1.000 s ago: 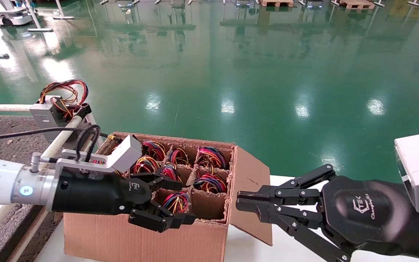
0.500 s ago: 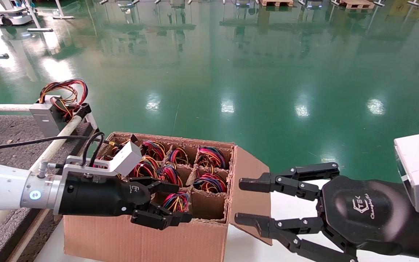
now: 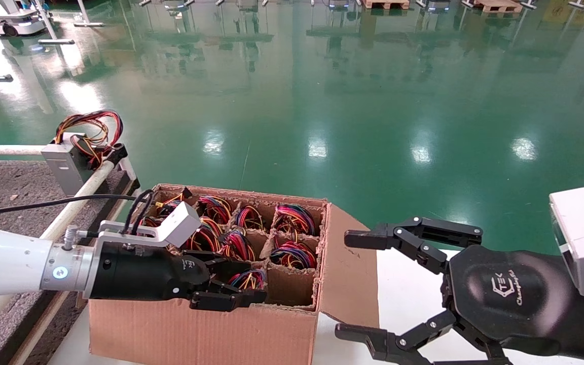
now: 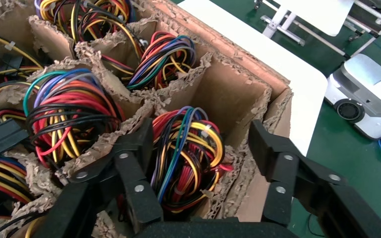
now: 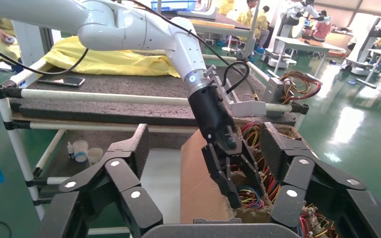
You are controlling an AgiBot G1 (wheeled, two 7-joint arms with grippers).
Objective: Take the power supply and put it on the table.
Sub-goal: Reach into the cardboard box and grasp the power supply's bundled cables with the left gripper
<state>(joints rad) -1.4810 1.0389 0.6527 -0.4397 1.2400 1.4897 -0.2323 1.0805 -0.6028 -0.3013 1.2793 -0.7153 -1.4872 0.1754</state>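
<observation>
Left tool [image 3: 231, 291] spread, straddling the power supply's [image 4: 186, 148] wire bundle in carton's [image 3: 195, 329] near cell. Best close here, grip the wires. Right tool [image 3: 358, 286] spread beside carton.

A brown cardboard carton [image 3: 206, 329] with paper dividers [image 4: 178, 91] sits on a smooth white tabletop [image 3: 413, 299]. A glossy green floor [image 3: 353, 116] spreads toward twelve o'clock, with wooden pallets [image 3: 495, 5] at one o'clock.
</observation>
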